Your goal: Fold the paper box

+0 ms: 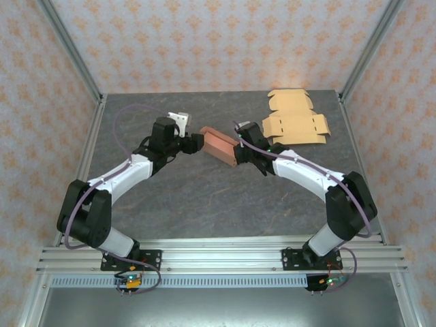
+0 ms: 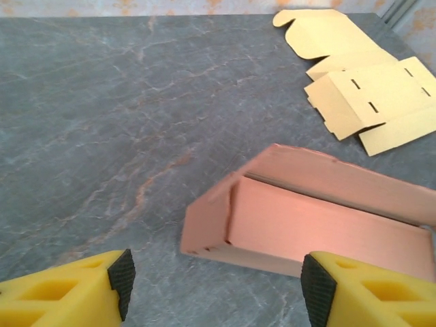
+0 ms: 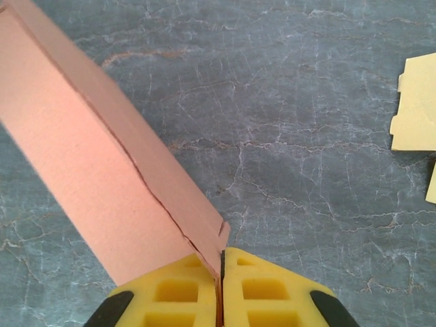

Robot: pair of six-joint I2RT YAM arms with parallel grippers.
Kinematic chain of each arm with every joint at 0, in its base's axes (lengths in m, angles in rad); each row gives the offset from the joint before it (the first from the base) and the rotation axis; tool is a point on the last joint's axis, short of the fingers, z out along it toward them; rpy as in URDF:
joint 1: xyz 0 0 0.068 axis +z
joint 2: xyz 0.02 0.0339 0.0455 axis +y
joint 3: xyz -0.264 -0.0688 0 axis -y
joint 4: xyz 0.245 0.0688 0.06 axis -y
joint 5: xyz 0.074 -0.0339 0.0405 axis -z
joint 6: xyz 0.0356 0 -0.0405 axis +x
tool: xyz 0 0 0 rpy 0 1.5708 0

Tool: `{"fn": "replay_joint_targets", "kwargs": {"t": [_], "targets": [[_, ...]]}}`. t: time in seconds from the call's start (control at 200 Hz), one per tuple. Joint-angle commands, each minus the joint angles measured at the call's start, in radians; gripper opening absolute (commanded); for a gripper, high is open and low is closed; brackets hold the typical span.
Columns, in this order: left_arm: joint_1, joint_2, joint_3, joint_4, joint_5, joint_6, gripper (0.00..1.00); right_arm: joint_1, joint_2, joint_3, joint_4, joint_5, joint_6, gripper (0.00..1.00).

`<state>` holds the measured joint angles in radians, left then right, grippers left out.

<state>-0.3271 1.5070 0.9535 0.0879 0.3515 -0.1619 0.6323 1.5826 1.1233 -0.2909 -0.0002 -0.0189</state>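
Right end effector (image 3: 221, 257): the yellow fingers (image 3: 174, 289) are seen pressed together, with a thin flap edge of the pink paper box (image 3: 88, 163) pinched between them at the box's near corner. From the right wrist view the box is seen running away up and to the left, tilted, with a long crease line along its side. Left end effector (image 2: 218, 283): the jaws are held wide apart, nothing gripped, one black-tipped yellow finger (image 2: 116, 283) at each lower corner of the left wrist view. The open end of the box (image 2: 306, 218) is seen just ahead between them, a side panel folded up and an inner wall visible; whether any contact is made cannot be told. In the top view the box (image 1: 219, 145) is found at mid-worktop, spanned between the left end effector (image 1: 195, 143) at its left end and the right end effector (image 1: 240, 151) at its right end. Further out, a flat tan cardboard blank is noted lying unfolded at the far right of the grey marbled worktop (image 1: 204, 197), well apart from the box; slots and tabs are seen on it in the left wrist view (image 2: 368, 95).
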Motion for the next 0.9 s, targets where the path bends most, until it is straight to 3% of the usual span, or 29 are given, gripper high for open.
{"fn": "replay_joint_targets", "kwargs": {"t": [0.0,0.11,0.285,0.546,0.776,0.896], "targets": [[0.002,0.018,0.04,0.01,0.062,-0.017,0.64,0.004,0.008,0.037,-0.029,0.004,-0.052,0.09],[0.004,0.037,0.064,-0.008,0.083,0.021,0.59,0.005,0.014,0.047,-0.037,-0.005,-0.104,0.09],[0.041,0.02,0.059,-0.04,0.183,0.094,0.6,0.001,0.038,0.084,-0.098,-0.01,-0.247,0.1],[0.047,0.043,0.075,-0.094,0.255,0.135,0.58,-0.016,0.091,0.152,-0.165,-0.092,-0.303,0.11],[0.046,0.096,0.126,-0.174,0.197,0.183,0.43,-0.024,0.133,0.173,-0.168,-0.112,-0.348,0.11],[0.046,0.108,0.128,-0.192,0.19,0.218,0.41,-0.024,0.137,0.175,-0.168,-0.121,-0.371,0.11]]}}
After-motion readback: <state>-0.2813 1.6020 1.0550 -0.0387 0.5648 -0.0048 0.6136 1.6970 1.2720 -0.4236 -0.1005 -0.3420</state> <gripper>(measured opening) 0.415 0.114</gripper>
